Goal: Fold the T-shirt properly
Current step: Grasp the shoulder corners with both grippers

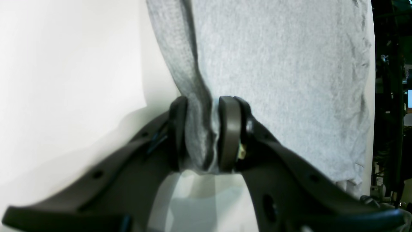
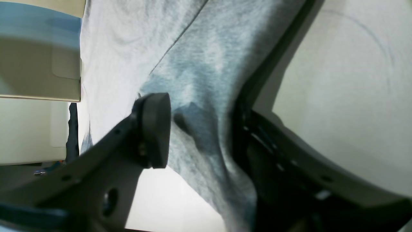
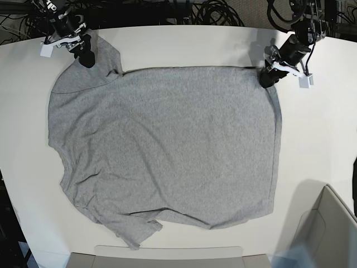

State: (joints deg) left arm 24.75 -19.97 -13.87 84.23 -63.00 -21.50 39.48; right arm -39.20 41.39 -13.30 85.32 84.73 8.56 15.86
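I have the T-shirt (image 3: 167, 145) spread flat, plain side up, across the white table (image 3: 184, 44), stretched between my two grippers along its far edge. No fold is made yet, so everything remains to do. My left gripper (image 1: 202, 135) is clamped on a bunched corner of the hem, cloth squeezed between its pads. My right gripper (image 2: 199, 129) sits at the sleeve end; its jaws stand apart with a thick bunch of fabric pinched between them, so I judge that side is gripped.
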